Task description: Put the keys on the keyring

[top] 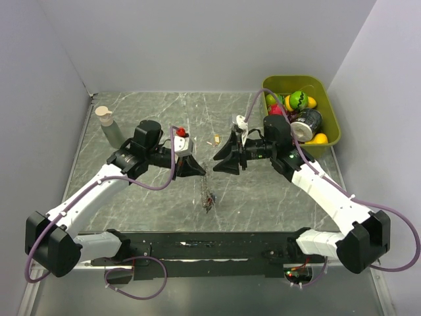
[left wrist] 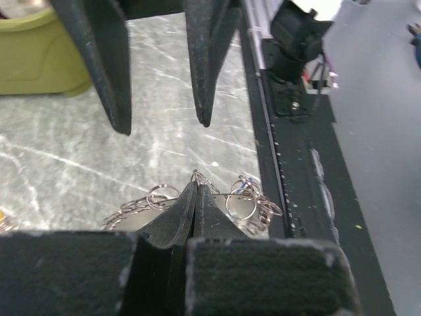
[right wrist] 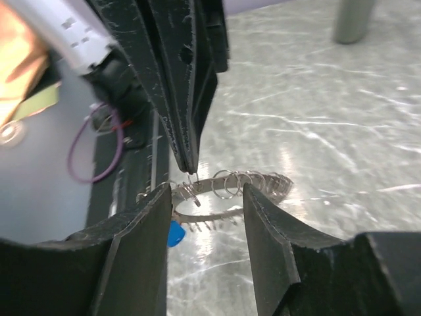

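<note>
My left gripper [top: 202, 170] is shut on a small split ring of the keyring [top: 208, 195], which hangs edge-on below its tips over the middle of the table. In the left wrist view the shut jaws [left wrist: 196, 189] pinch that ring, with the keyring [left wrist: 243, 201] spread below. My right gripper [top: 218, 163] faces it, open and empty. In the right wrist view its gripper [right wrist: 205, 197] has its fingers on either side of the keyring [right wrist: 231, 187], not touching. A blue key head [right wrist: 174, 232] hangs from the ring. A small tan key [top: 216, 139] lies on the table behind.
A green bin [top: 332, 112] of toy fruit and a can stands at the back right. A bottle [top: 108, 125] stands at the back left. The black base rail [top: 210, 247] runs along the near edge. Grey walls close in on the table.
</note>
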Controlling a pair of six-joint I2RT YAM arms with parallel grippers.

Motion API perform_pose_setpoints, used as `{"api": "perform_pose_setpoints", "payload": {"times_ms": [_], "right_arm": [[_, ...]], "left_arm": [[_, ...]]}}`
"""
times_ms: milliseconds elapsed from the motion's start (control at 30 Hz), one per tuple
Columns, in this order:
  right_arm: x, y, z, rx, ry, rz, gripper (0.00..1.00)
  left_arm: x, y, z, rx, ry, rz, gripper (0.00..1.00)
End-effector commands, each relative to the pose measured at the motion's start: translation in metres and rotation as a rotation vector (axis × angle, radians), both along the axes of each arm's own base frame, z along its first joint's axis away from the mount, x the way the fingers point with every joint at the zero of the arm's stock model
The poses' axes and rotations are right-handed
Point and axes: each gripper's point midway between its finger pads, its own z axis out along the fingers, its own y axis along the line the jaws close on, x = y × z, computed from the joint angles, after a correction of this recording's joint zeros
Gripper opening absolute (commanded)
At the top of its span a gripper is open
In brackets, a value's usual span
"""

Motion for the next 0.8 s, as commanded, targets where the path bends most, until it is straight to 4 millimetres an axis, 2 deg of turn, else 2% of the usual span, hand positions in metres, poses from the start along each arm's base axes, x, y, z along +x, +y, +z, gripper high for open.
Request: {"api": "perform_pose_setpoints", "payload": {"times_ms": [0, 133, 267, 667, 733, 767], "right_arm": [[-0.020, 0.002, 0.022, 0.039, -0.031, 0.156, 0.54], [-0.025, 0.004, 0.025, 0.056, -0.010, 0.196, 0.55], [-0.027, 0.006, 0.020, 0.032, 0.006, 0.199, 0.57], [-0.025, 0.025, -0.008, -0.082, 0.026, 0.145, 0.38], [-0.022, 0.026, -0.012, -0.098, 0.020, 0.115, 0.32], [-0.021, 0.026, -0.012, -0.101, 0.017, 0.103, 0.23]], "left_arm": [[-0.015, -0.005, 0.029, -0.077, -0.099, -0.115, 0.01], [-0.015, -0.006, 0.033, -0.093, -0.113, -0.117, 0.01], [-0.013, -0.008, 0.038, -0.111, -0.126, -0.106, 0.01], [-0.008, -0.010, 0.036, -0.125, -0.144, -0.093, 0.01], [-0.007, -0.011, 0.035, -0.123, -0.142, -0.097, 0.01], [-0.007, -0.011, 0.035, -0.123, -0.147, -0.096, 0.01]]}}
